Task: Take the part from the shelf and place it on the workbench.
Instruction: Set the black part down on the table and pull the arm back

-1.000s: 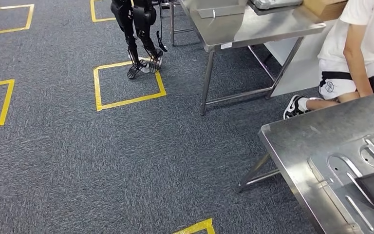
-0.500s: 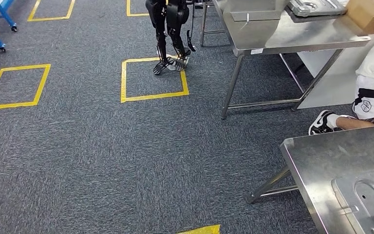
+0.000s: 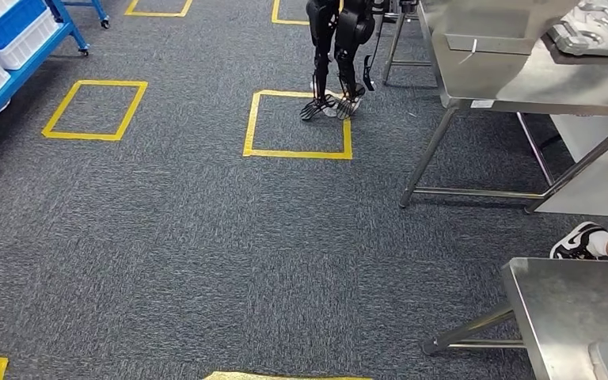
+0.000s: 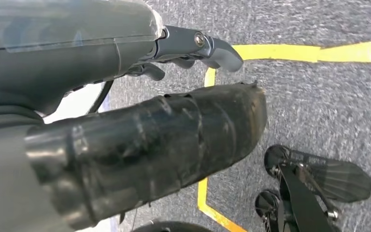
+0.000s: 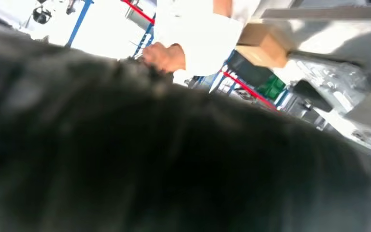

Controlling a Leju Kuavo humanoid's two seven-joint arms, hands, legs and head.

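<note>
The blue wheeled shelf with white bins sits at the frame's upper left; no part can be made out. The left hand holds nothing with fingers extended; the right hand's state cannot be told. Walking over, the robot could clip the steel workbench corner at lower right

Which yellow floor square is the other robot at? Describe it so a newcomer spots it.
Start at the long steel table at the upper right of the head view. Just left of its legs, on grey carpet, lies a yellow tape square. Alone among the squares, it has a black legged robot standing on its far edge.
</note>
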